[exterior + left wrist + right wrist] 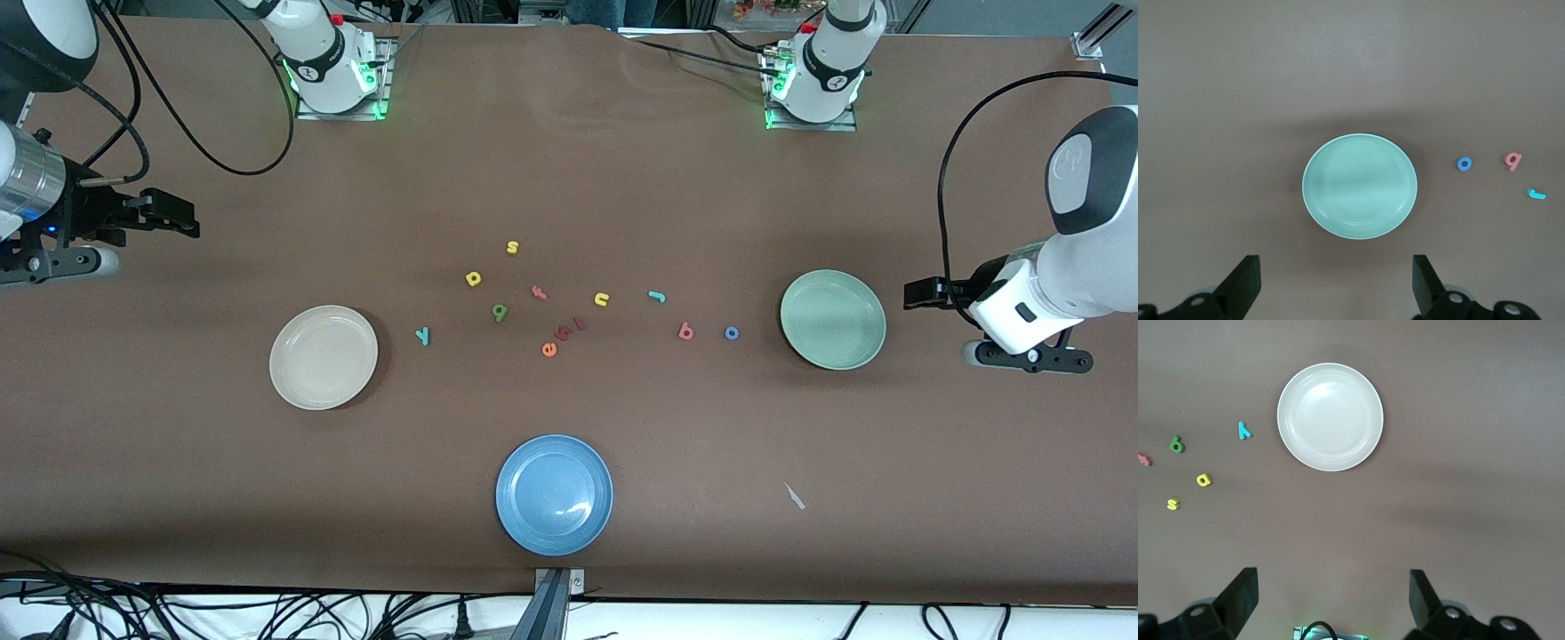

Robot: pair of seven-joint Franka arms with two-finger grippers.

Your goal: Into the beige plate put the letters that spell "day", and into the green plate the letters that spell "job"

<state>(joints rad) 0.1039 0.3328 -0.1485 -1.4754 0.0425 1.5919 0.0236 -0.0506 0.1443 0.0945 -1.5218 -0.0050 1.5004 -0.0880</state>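
Both arms wait high at the table's ends, nothing in hand. The left gripper (1336, 283) hangs with its two black fingers spread wide over bare brown table at its own end, just outside the round pale mint-green plate (833, 319). The right gripper (1333, 600) is spread just as wide and empty, over the table's other end, outside the round cream-beige plate (324, 356).

Between the plates lies a loose scatter of tiny flat foam letters, all on the cloth, none yet in a plate. Nearest the green plate sits the blue ring-shaped "o" (732, 333), then the red "b" (685, 332) beside it, and the teal hooked "j" (657, 296) a little farther from the front camera. Nearest the beige plate is the teal "y" (423, 335); the dark green rounded letter (500, 312) and the yellow rounded letter with a hole (473, 278) lie toward the middle.

Among them are the extras: a yellow "s" (512, 247), a yellow arch-shaped letter (602, 300), an orange-red "f" (539, 292), an orange-red "e" (549, 349) with two darker red pieces (572, 329) touching or nearly so. A round blue plate (554, 494) sits nearest the front camera.

I would judge these letters featherlight, soft and squashy, not fragile, but thin enough to skid or flip. Straddling the outer edges from straight above, fingertips almost on the cloth, looks best; the "o" across its ring, the "y" and "j" across the stem.
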